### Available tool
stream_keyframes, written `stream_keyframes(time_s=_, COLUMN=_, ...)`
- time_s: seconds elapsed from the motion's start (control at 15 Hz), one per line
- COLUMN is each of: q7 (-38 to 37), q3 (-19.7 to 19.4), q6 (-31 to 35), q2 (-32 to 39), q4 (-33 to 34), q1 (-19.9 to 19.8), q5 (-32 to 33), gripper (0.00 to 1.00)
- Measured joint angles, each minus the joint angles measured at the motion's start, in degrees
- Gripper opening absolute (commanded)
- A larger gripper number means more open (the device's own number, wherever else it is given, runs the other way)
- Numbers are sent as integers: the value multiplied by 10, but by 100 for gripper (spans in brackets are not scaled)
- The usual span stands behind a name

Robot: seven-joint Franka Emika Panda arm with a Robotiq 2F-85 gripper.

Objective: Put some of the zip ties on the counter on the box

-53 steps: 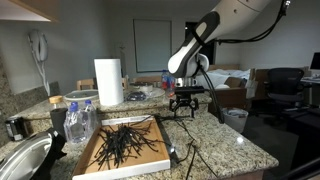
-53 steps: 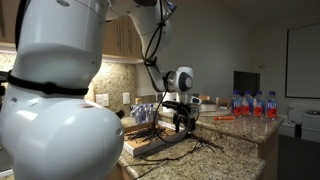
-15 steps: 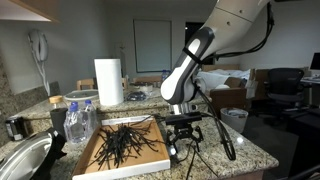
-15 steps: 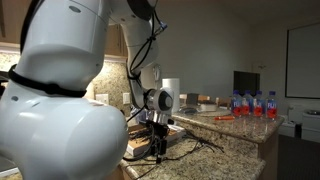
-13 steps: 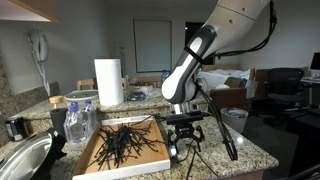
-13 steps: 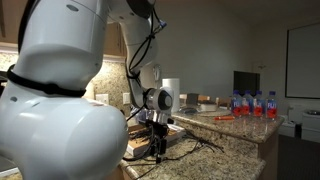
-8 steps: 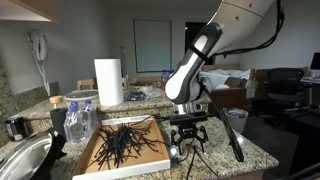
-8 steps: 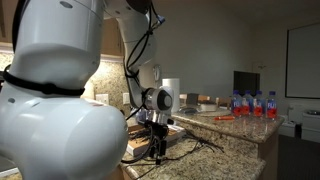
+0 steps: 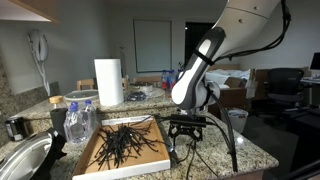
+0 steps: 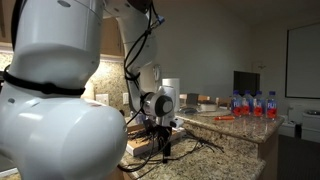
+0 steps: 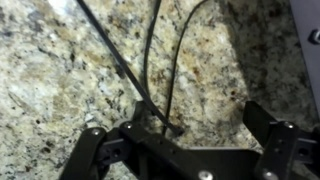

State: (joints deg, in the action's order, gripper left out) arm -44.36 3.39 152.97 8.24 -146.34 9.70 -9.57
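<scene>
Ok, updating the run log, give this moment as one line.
end effector: open, empty | zip ties: loose on counter beneath it | box: pile inside

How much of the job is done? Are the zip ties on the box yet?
Many zip ties already lie on the box. The gripper is open and empty, low over loose ties on the counter. Left: grab those and carry them to the box.
</scene>
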Motion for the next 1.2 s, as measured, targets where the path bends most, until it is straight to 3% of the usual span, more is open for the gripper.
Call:
stream_keyframes(time_s=0.27, q7=0, q3=1, q6=20, q2=1, q4=-11, q1=0, q5=-4, gripper=100)
stream_keyframes(time_s=0.33, q7=0, q3=1, q6=20, q2=1, q4=-11, q1=0, q5=-4, gripper=75)
stream_keyframes(time_s=0.4, q7=0, q3=1, q6=20, q2=1, q4=-11, q1=0, q5=-4, gripper=74)
stream_keyframes(time_s=1.13, q7=0, q3=-2, q6=14, q2=-6, q4=-13, q1=2, q5=1, gripper=2)
stream_keyframes(time_s=1.2, q7=0, q3=-2, q6=13, q2=-5, q4=-14, q1=2, q5=1, gripper=0)
